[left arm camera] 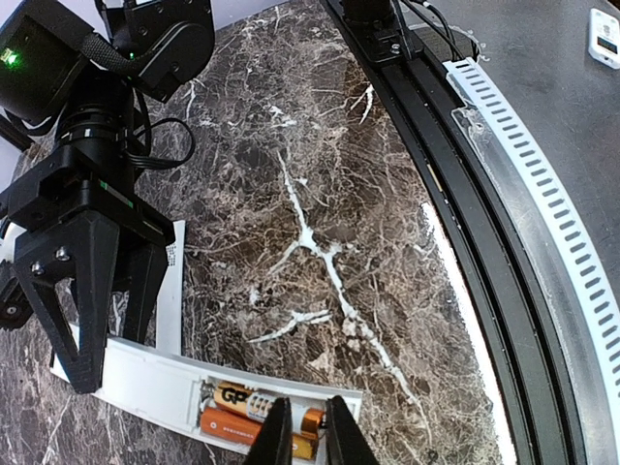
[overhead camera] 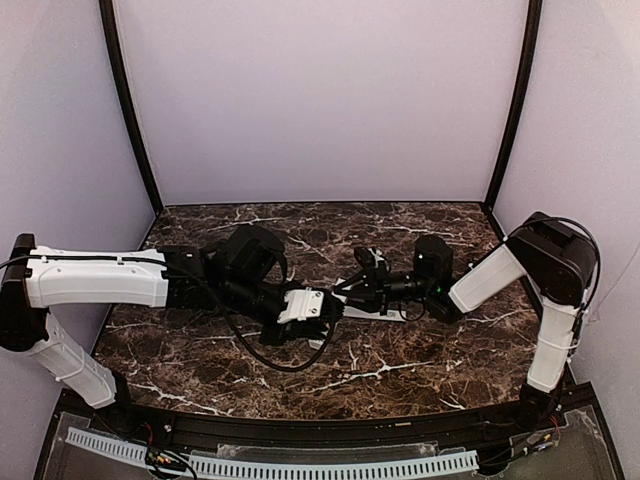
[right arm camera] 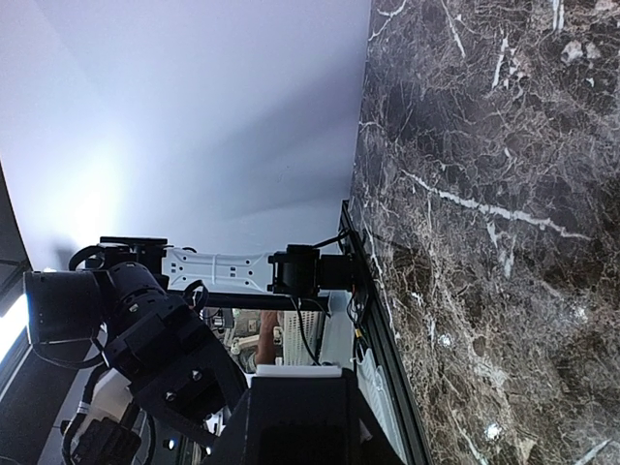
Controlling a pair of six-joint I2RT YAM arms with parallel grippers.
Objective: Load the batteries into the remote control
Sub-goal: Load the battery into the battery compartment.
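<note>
Left wrist view: the left gripper (left arm camera: 307,405) has its black fingers set nearly together over the battery recess, with a battery's brassy end showing in the slit. Whether they pinch it I cannot tell. Two batteries (left arm camera: 232,424), glossy orange cylinders, lie side by side in the remote control (left arm camera: 155,373), a smooth white bar held up off the table (left arm camera: 320,194). The right gripper (left arm camera: 113,356) clamps the remote's other end across its width. Dark brown marble with white veins spreads around, enclosed by pale lilac walls (overhead camera: 320,100).
</note>
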